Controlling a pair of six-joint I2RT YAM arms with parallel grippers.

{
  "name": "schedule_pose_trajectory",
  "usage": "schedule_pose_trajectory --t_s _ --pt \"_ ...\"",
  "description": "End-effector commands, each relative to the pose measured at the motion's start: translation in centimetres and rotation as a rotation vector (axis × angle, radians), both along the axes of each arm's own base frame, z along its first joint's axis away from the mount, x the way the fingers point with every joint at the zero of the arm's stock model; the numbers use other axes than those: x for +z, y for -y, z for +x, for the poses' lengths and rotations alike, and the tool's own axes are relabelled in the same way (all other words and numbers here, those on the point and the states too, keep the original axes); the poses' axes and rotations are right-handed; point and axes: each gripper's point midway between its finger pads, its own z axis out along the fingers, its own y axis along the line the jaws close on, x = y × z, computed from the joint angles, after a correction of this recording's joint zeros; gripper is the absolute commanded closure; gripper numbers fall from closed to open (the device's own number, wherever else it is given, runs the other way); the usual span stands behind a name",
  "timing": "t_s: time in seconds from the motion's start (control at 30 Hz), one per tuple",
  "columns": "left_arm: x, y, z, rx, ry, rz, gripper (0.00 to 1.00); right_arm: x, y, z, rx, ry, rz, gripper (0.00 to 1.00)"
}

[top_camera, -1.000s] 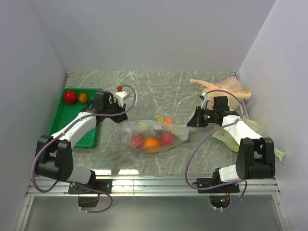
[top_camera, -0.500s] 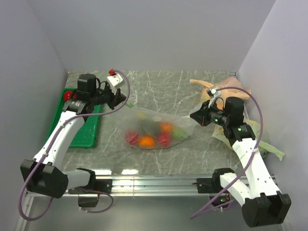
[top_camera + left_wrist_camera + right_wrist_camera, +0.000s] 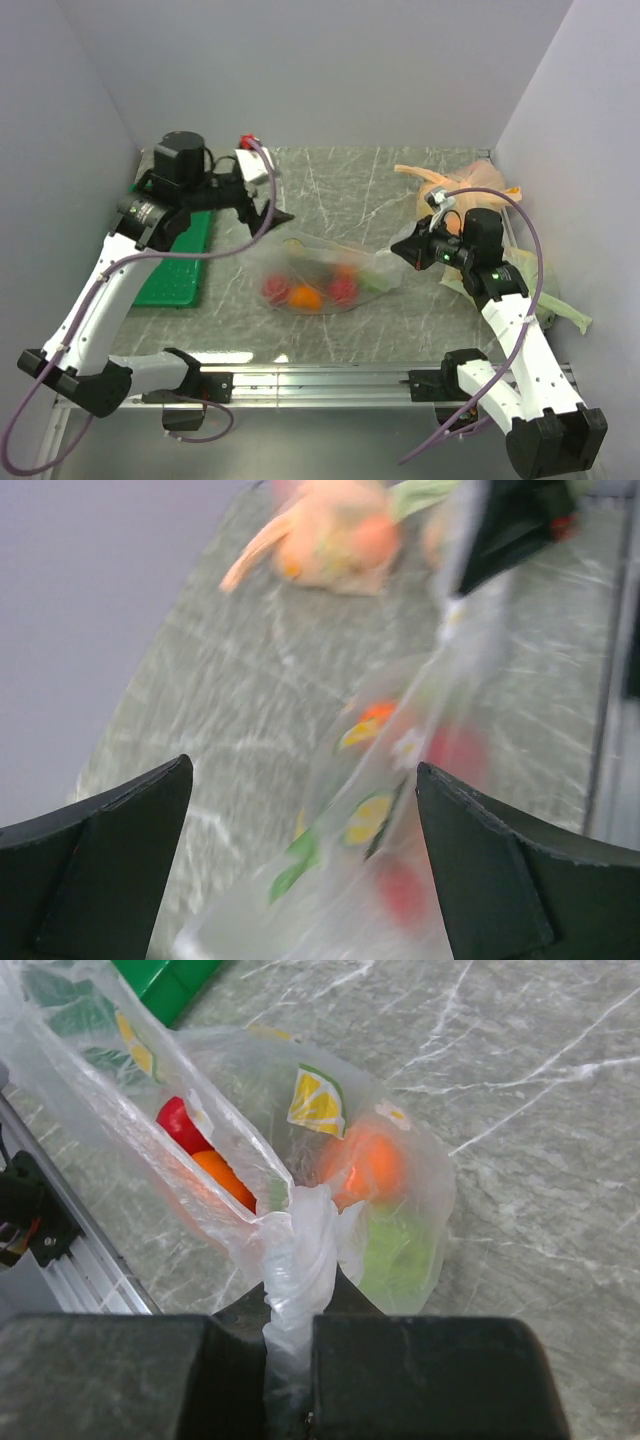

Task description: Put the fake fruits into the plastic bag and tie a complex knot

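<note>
Right wrist view: my right gripper [image 3: 290,1360] is clamped on the twisted neck of the plastic bag [image 3: 296,1245], a detail too small to read from above. Left wrist view: my left gripper [image 3: 303,780] stands wide with nothing between its fingers, and the bag is a blur beyond it. The fake fruits [image 3: 305,293] lie inside the bag. The green tray [image 3: 175,275], on the left arm's side of the bag, is partly hidden by that arm.

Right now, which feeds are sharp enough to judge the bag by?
Left wrist: blurred, the thin clear printed plastic bag a smear. Right wrist: crisp, the bag's twisted neck shows clearly in the shut right claw. Top external: sharp, bright glare patches on the grey marbled table at its near edge.
</note>
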Motion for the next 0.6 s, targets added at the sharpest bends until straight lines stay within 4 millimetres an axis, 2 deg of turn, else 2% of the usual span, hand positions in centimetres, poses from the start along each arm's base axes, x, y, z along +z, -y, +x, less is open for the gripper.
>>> schedule_pose_trajectory --t_s 0.0,0.03,0.07,0.13,0.17,0.33,0.4,0.47,0.5,0.57 --pt "-2.7 2.7 -2.1 -0.075 -0.058 0.14 0.01 1.3 -0.6 -0.3 0.041 0.058 0.005 1.0" --pt "-4.5 3.8 -2.0 -0.102 -0.088 0.186 0.01 1.3 -0.6 -0.4 0.054 0.076 -0.014 1.0" --pt "-5.6 5.0 -2.6 -0.139 -0.092 0.221 0.01 1.4 -0.7 -0.4 0.058 0.081 -0.019 1.0" --pt "-7.8 5.7 -2.2 -0.154 -0.082 0.306 0.01 1.5 -0.7 -0.5 0.067 0.092 -0.028 1.0" --pt "-9.1 6.7 -2.3 -0.185 -0.09 0.337 0.01 1.5 -0.7 -0.5 0.067 0.094 -0.028 1.0" --pt "-13.2 8.6 -0.6 -0.232 -0.063 0.437 0.01 1.9 -0.8 -0.6 0.078 0.108 -0.032 1.0" --pt "-14.6 8.6 -0.5 -0.264 -0.076 0.483 0.03 2.1 -0.8 -0.5 0.082 0.117 -0.039 1.0" --pt "-16.8 8.2 -1.4 -0.319 -0.147 0.536 0.17 2.6 -0.8 -0.3 0.077 0.128 -0.038 1.0" --pt "-17.5 8.0 -1.8 -0.344 -0.159 0.552 0.34 2.7 -0.8 -0.3 0.074 0.121 -0.033 1.0" --pt "-18.4 7.9 -3.1 -0.395 -0.187 0.545 0.48 3.2 -1.0 0.1 0.07 0.131 -0.02 1.0"
